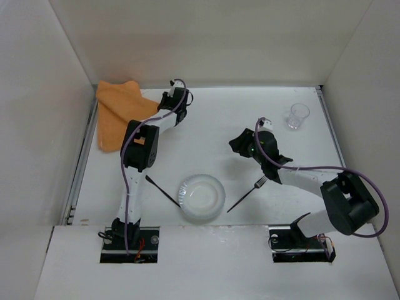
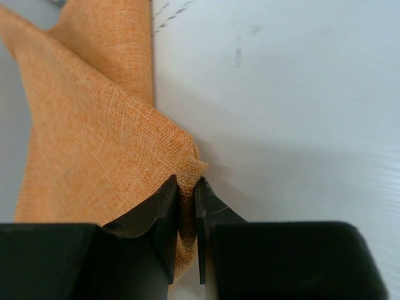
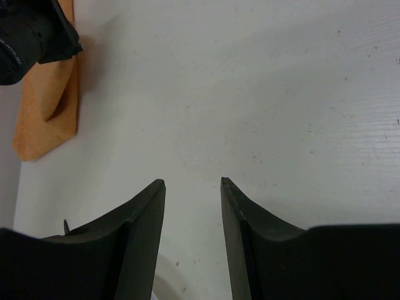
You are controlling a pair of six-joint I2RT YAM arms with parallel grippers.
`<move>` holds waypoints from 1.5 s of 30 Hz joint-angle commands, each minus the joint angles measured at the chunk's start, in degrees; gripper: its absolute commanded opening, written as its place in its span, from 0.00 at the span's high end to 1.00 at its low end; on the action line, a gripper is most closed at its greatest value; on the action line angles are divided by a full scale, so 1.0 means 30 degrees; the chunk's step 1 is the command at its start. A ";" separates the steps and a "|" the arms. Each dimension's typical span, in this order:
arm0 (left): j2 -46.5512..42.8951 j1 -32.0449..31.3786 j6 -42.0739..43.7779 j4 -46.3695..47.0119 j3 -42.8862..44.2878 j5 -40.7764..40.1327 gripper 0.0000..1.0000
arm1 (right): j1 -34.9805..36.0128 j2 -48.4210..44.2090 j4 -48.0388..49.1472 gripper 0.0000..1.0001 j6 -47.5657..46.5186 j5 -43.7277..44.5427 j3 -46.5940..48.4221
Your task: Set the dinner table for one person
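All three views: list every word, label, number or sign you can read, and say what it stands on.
None: no text can be read in any view.
The orange cloth, plate, knife, fork, glass and table are all plain, with no print or marking showing.

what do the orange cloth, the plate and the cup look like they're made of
orange cloth: woven fabric, matte; the weave shows in the left wrist view, and it folds softly.
plate: probably paper or thin plastic; white, with what looks like a ridged rim.
cup: clear plastic or glass; see-through, cannot tell which.
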 commanded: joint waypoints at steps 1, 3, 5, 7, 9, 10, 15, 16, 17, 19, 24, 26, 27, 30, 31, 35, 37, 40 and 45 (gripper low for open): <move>-0.1839 -0.0777 -0.3622 -0.1805 0.1437 0.1950 0.95 | 0.0180 0.0037 0.1106 0.53 -0.0092 -0.0053 0.0609; -0.1868 -0.0866 -0.4971 -0.2568 0.1964 0.2712 0.95 | 0.0618 0.0299 0.1106 0.51 -0.0150 0.0093 0.0756; -0.2043 -0.0837 -0.6203 -0.3127 0.2288 0.3387 0.96 | 0.0912 0.0680 0.1106 0.51 -0.0296 0.0065 0.1019; -0.2365 -0.0808 -0.7112 -0.3216 0.2202 0.3914 0.97 | 0.1118 0.0828 0.1106 0.51 -0.0355 0.0035 0.1137; -0.2658 -0.0807 -0.7700 -0.3275 0.2172 0.4297 0.97 | 0.1177 0.0915 0.1106 0.51 -0.0385 0.0123 0.1166; -0.2804 -0.0865 -0.7993 -0.3304 0.2172 0.4414 0.97 | 0.1177 0.1003 0.1106 0.51 -0.0385 0.0094 0.1225; -0.2749 -0.1830 -0.8874 -0.3304 0.2901 0.5205 0.98 | 0.1323 0.1180 0.1106 0.50 -0.0385 0.0123 0.1313; -0.2631 -0.2007 -0.8904 -0.3304 0.3166 0.5264 0.98 | 0.1323 0.1238 0.1106 0.50 -0.0414 0.0065 0.1342; -0.2427 -0.2299 -0.8933 -0.3304 0.3545 0.5265 0.98 | 0.1323 0.1267 0.1106 0.50 -0.0414 0.0007 0.1342; -0.1901 -0.2681 -0.9021 -0.3304 0.4569 0.5352 0.98 | 0.1294 0.1093 0.1106 0.50 -0.0472 0.0064 0.1313; -0.0085 -0.3472 -0.9489 -0.4474 0.9249 0.6083 0.99 | 0.1031 0.0507 0.1106 0.50 -0.0502 0.0006 0.0904; 0.0386 -0.3736 -0.9724 -0.4826 1.1683 0.6581 1.00 | 0.0826 0.0040 0.1106 0.50 -0.0502 0.0122 0.0670; 0.0503 -0.3853 -0.9695 -0.5031 1.3115 0.6786 1.00 | 0.0709 -0.0137 0.1135 0.50 -0.0502 0.0123 0.0611; -0.0951 -0.3884 -0.9461 -0.5182 1.4946 0.7167 1.00 | 0.0474 -0.0401 0.1135 0.50 -0.0531 0.0123 0.0464; -0.2004 -0.3709 -0.9316 -0.5005 1.4685 0.7401 1.00 | 0.0416 -0.0518 0.1135 0.50 -0.0531 0.0152 0.0377; -0.7363 -0.2598 -0.9079 -0.2903 0.9221 0.7842 1.00 | 0.0006 -0.0987 0.1135 0.49 -0.0326 0.0474 0.0083; -1.0932 -0.1516 -0.9488 -0.0067 0.4102 0.7989 1.00 | -0.0141 -0.1105 0.1135 0.49 -0.0297 0.0650 -0.0034; -1.5387 0.0270 -1.0538 0.3218 -0.3044 0.7319 0.99 | -0.0200 -0.0727 0.1135 0.47 -0.0268 0.0709 0.0082; -2.0436 0.4837 -1.6041 0.5601 -1.3426 0.6671 0.98 | 0.0208 0.0824 0.1193 0.39 0.0200 0.0476 0.0930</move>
